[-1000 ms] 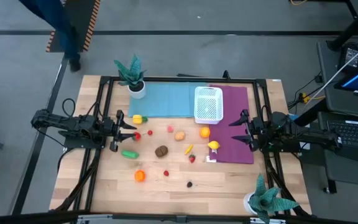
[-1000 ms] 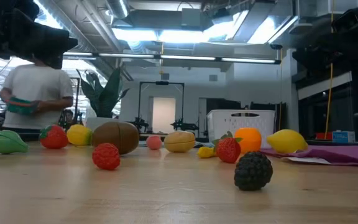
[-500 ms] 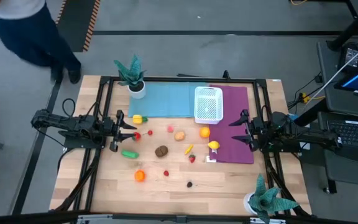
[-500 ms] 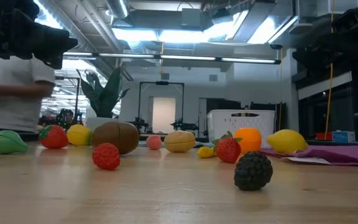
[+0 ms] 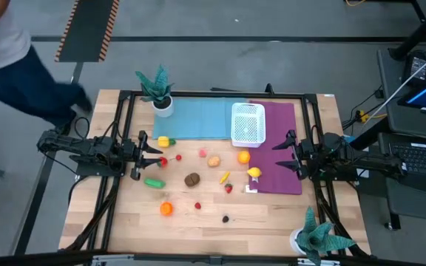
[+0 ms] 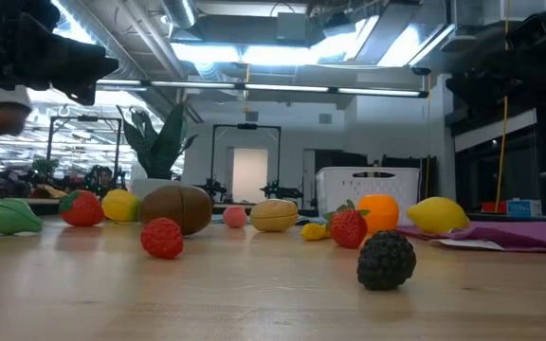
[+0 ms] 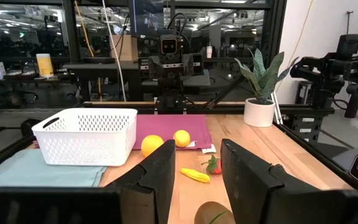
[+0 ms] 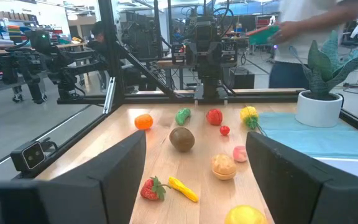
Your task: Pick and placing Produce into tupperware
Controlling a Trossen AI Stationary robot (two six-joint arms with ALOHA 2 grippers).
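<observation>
With both fingers spread and empty, best to drop squarely over the orange (image 5: 243, 157) just beside the tupperware (image 5: 247, 123).

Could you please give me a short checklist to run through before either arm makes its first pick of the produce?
1. Tupperware reachable and empty, straddling the blue and purple mats: ok.
2. Produce loose on the table, such as the brown piece and the lemon: ok.
3. Left gripper empty, fingers apart, at the table's left edge: ok.
4. Right gripper empty and open, at the right edge: ok.
5. Person clear of the table, passing beyond its far left corner: ok.
</observation>
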